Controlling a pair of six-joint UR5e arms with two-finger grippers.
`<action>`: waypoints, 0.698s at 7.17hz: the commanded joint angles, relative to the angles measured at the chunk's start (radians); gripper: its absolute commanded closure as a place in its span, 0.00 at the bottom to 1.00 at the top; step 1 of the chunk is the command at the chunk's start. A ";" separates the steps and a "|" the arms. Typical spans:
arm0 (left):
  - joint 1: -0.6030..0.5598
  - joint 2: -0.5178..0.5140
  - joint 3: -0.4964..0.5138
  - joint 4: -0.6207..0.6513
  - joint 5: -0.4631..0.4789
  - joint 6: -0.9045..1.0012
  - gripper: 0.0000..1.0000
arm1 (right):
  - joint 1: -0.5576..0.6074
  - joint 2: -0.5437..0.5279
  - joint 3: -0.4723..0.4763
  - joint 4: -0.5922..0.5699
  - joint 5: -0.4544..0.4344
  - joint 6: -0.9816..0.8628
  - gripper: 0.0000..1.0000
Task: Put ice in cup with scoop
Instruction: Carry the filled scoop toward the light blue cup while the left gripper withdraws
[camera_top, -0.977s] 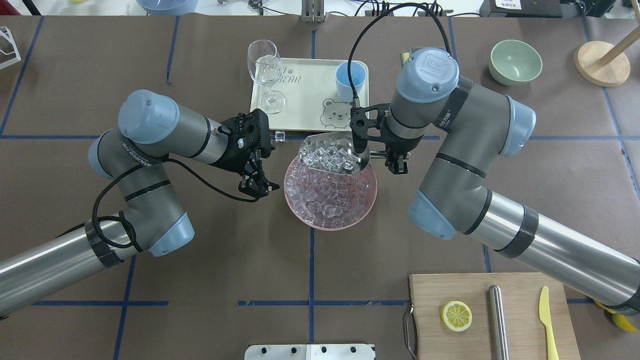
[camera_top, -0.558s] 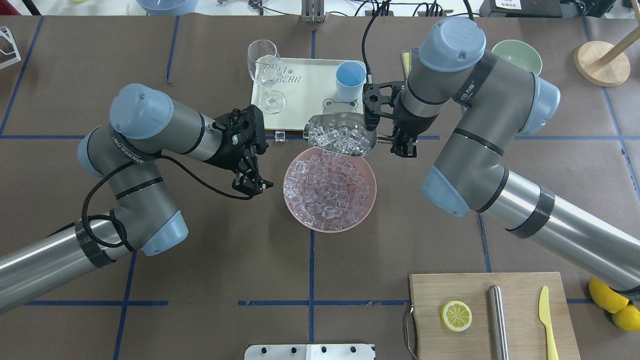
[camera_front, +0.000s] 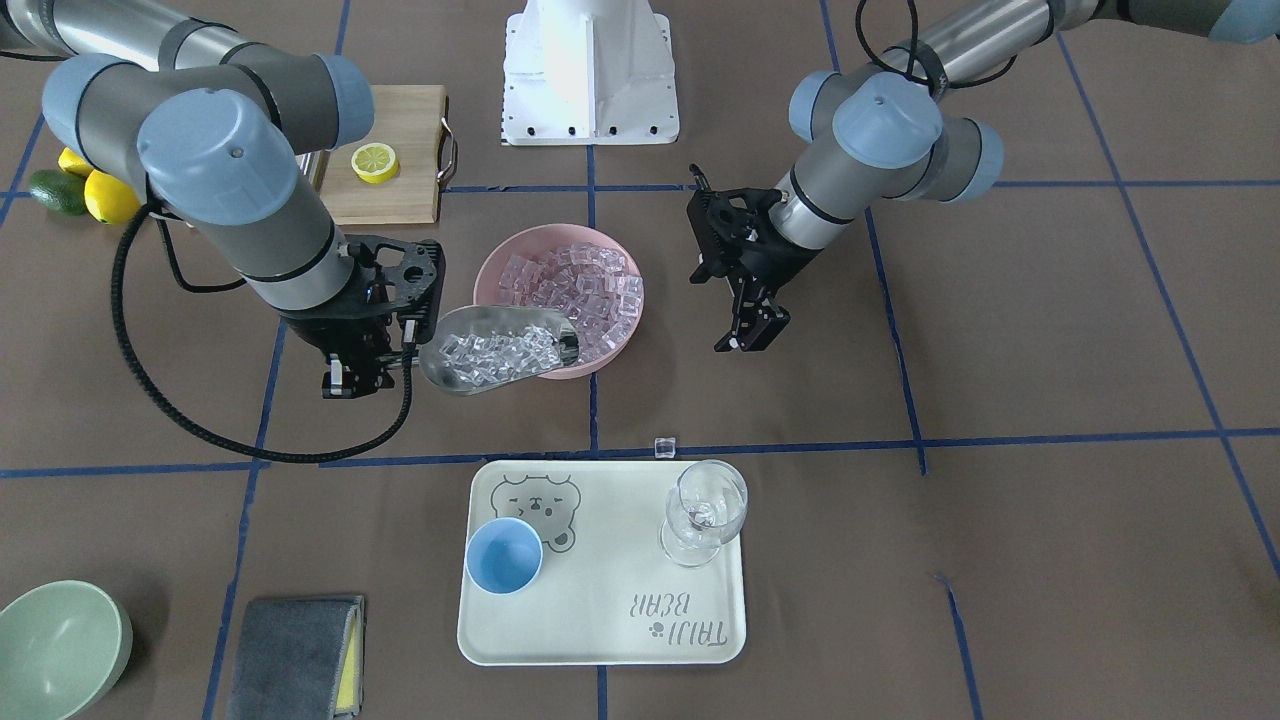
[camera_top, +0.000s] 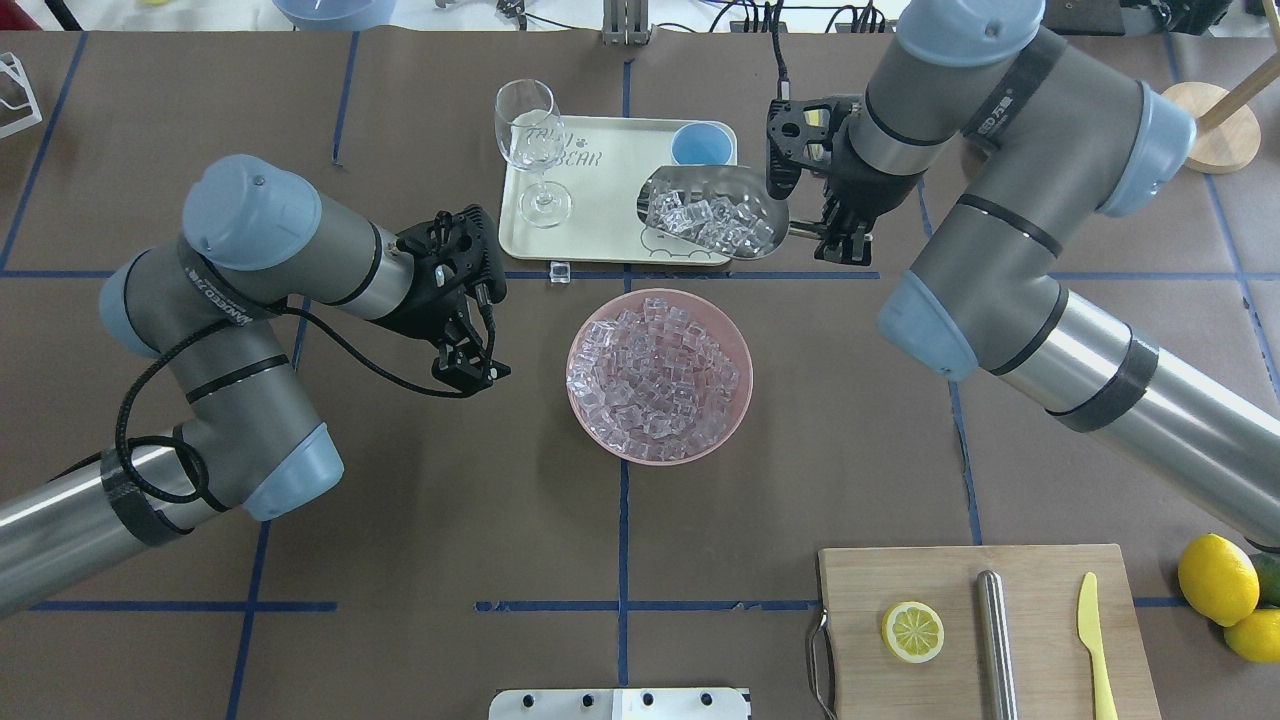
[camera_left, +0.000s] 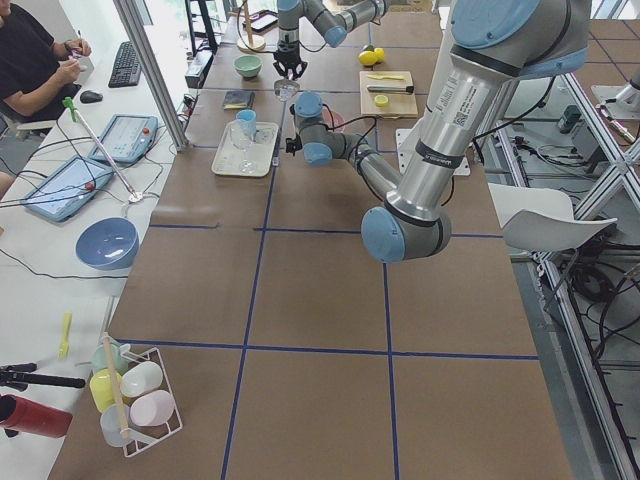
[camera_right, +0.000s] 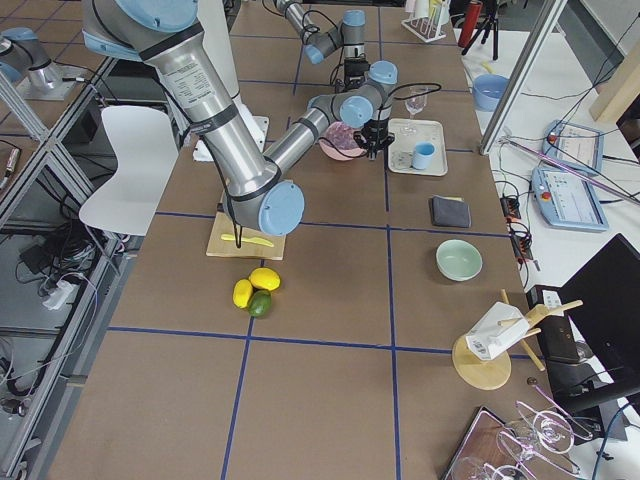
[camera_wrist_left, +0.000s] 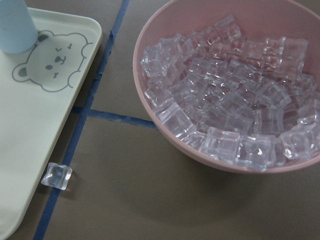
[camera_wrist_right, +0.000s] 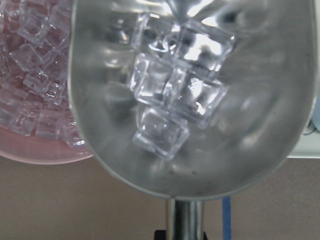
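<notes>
Right gripper (camera_top: 838, 240): clenched on the scoop's thin rod handle, at the 3 o'clock end of the scoop in the overhead view.
Scoop (camera_top: 712, 212): held clear of the table, roughly level, mouth towards 9 o'clock. The front-facing view puts it between the pink bowl (camera_top: 745, 365) and the tray (camera_top: 600, 175).
Ice (camera_top: 715, 222): a loose heap of clear cubes in the scoop's trough, with many more in the pink bowl at 7 o'clock of the scoop.
Cup (camera_top: 700, 146): upright on the tray, at about 12 o'clock of the scoop, and no ice shows in it.
Handling, ice: probably hard, wet and slippery, so the cubes would slide together on any tilt.
Handling, scoop: stiff metal, front-heavy when loaded. The narrow handle is the only place to hold, and it could roll in the grip.
Handling, cup: small and probably light, with a mouth narrower than the scoop, so spilling or nudging is likely.
Left gripper (camera_top: 470, 372): unladen, jaws parted, at 9 o'clock of the pink bowl.
Stray cube (camera_top: 561, 271): on the table, just beside the tray's near edge.
Wine glass (camera_top: 528, 135): on the tray, at 9 o'clock of the cup.
</notes>
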 joint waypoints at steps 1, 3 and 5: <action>-0.082 0.020 -0.035 0.042 0.010 -0.026 0.00 | 0.061 0.000 0.056 -0.105 0.002 0.000 1.00; -0.122 0.046 -0.083 0.036 0.004 0.009 0.00 | 0.073 0.000 0.060 -0.112 0.000 0.000 1.00; -0.153 0.083 -0.098 0.055 -0.002 -0.004 0.00 | 0.086 -0.001 0.062 -0.119 0.000 0.000 1.00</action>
